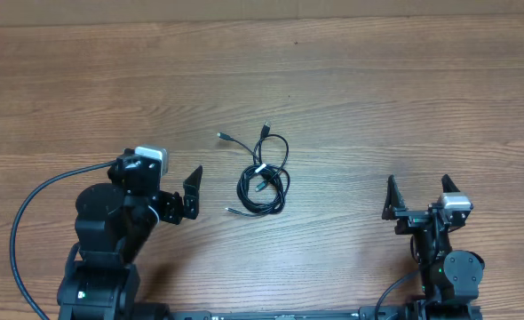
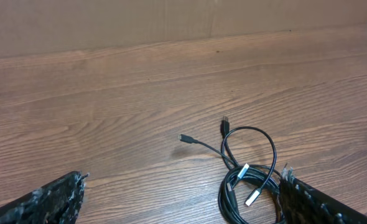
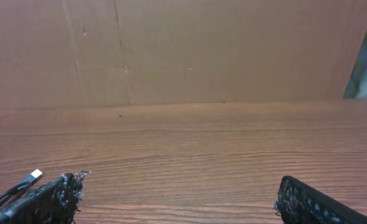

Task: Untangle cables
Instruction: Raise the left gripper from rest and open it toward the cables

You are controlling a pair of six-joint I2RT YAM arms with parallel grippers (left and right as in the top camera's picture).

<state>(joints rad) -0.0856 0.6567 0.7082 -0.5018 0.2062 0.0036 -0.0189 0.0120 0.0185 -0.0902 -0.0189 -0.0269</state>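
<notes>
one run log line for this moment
phase: pre-grasp | cables: tangled coil, untouched | left gripper: open, beside coil | right gripper: open, farther off

The cables (image 2: 258,179) are being cut off at the left wrist view's bottom edge and, in the right wrist view, are being hidden behind a finger (image 3: 46,199), except 1 plug (image 3: 37,175).

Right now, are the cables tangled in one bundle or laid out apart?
Tangled. The cables lie as one overlapping coil on the table, loops crossing each other, with only a few plug ends sticking out.
</notes>
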